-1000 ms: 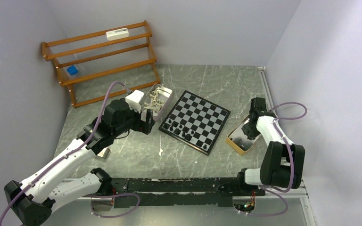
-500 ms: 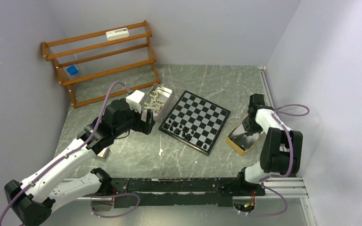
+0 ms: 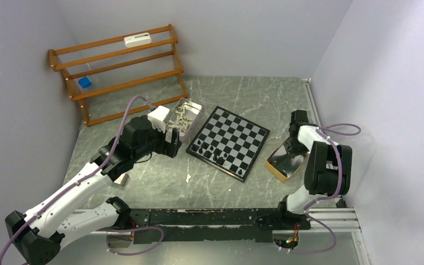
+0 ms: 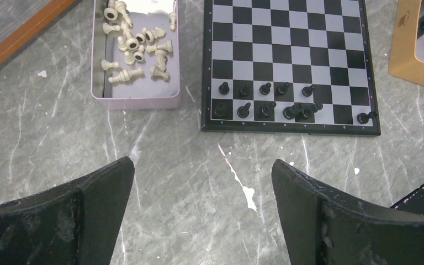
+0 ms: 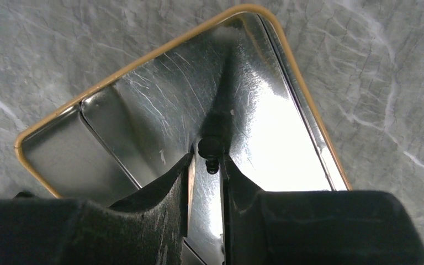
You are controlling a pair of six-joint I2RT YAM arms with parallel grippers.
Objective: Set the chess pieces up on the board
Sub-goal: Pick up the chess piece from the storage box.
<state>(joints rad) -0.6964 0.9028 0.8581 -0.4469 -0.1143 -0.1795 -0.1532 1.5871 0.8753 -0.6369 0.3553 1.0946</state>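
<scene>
Picking up a black piece is the step right now. The right gripper reaches down into the shiny tray. Its two fingers look pinched on that little piece, low in the tray. Next it needs to lift straight up and go over to the board. Then it should stand the piece on a free square beside the other black pieces. The left gripper hangs wide apart above the table, holding nothing.
</scene>
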